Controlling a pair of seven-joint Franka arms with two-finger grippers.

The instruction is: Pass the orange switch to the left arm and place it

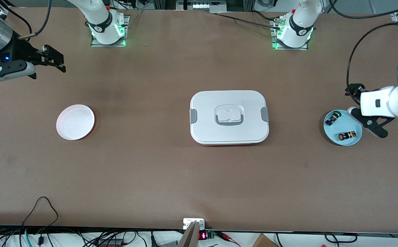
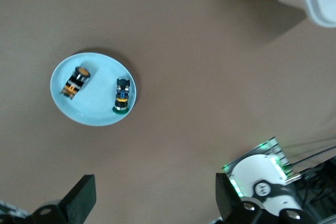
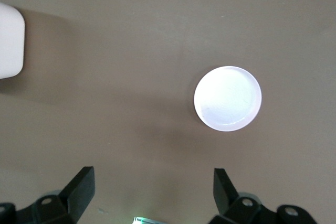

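In the front view, the left gripper [image 1: 370, 118] is seen up in the air just beside the blue plate [image 1: 351, 121], at the left arm's end of the table, and nothing is held in it. The orange switch [image 1: 346, 136] is seen lying in that plate, so the task is judged to be all but done: the pick-up, the hand-over and the put-down are all behind us. A second small switch [image 1: 332, 118] with blue and yellow parts is also seen in the plate. The white box [image 1: 229, 103] is placed in the middle of the table with its lid on. The pink plate [image 1: 75, 122] is empty, and the right gripper [image 1: 53, 60] is kept waiting over the table at the right arm's end. In the left wrist view, the left gripper's fingers [image 2: 81, 198] are spread wide, and both switches are seen in the plate. In the right wrist view, the right gripper's fingers [image 3: 81, 190] are spread wide too, and nothing is seen in the pink plate.
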